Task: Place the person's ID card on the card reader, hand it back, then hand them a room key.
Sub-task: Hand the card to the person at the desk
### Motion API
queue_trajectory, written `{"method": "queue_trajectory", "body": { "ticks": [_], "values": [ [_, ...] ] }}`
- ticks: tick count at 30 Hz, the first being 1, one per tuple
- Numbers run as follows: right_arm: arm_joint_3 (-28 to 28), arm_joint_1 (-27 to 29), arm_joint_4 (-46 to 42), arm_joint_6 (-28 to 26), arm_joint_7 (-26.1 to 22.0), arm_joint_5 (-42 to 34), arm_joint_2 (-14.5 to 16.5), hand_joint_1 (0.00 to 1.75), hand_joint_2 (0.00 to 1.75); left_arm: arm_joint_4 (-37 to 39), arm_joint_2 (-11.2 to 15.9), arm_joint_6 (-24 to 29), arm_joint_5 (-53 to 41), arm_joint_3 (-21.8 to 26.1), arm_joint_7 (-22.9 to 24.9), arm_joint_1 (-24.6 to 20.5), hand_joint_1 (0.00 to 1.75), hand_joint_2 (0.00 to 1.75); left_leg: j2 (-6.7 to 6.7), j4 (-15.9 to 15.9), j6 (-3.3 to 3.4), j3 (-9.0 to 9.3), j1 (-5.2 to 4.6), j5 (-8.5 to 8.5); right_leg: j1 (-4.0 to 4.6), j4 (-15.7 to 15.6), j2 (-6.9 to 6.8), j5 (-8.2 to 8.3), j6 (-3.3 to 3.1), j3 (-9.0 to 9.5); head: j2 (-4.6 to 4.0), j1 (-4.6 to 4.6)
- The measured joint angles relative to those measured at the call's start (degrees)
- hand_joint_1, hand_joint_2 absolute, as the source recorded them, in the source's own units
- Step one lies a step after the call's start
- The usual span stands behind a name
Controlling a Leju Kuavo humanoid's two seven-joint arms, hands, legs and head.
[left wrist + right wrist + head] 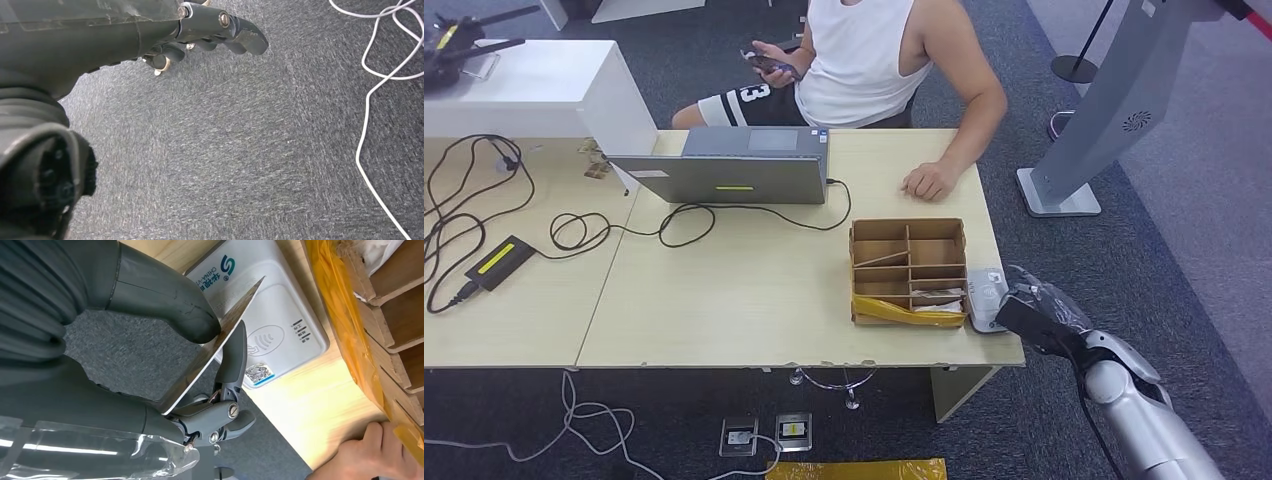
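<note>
My right hand (1034, 305) hovers at the table's right edge beside the white card reader (986, 296). In the right wrist view the thumb and fingers (231, 365) pinch the thin ID card (215, 347), tilted on edge just above the card reader (280, 325). Next to the reader stands a cardboard divider box (909, 270) with a yellow taped front. The person (869, 60) sits across the table, one hand (927, 180) resting on it, the other holding a phone. My left hand (210, 35) hangs over grey carpet, fingers loosely curled and holding nothing.
A grey laptop (734, 165) sits at the far side with a black cable looping across the table (724, 300). A power brick (499, 262) and more cables lie on the left. A grey stand base (1059, 195) is on the floor to the right.
</note>
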Motion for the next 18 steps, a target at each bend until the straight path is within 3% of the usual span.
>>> {"method": "queue_trajectory", "body": {
  "ticks": [11,18],
  "values": [
    [-0.24,-4.95,-0.03,-0.69,0.11,0.72,-2.00,1.74,1.75,0.00,0.00,0.20,0.01,0.00,0.00,0.01,0.00,0.00,-0.01,0.01,0.01,-0.04,-0.02,0.00,-0.02,0.01,-0.02,0.03,0.02,-0.01,0.01,0.00],
    [-0.52,-16.70,-1.44,0.99,-0.77,3.68,-5.13,1.57,1.75,0.00,0.15,0.31,0.42,0.00,-0.19,0.01,0.00,0.00,0.00,0.01,0.00,-0.07,-0.05,0.01,-0.05,0.04,-0.01,0.03,0.02,-0.05,0.00,0.00]
  ]
}}
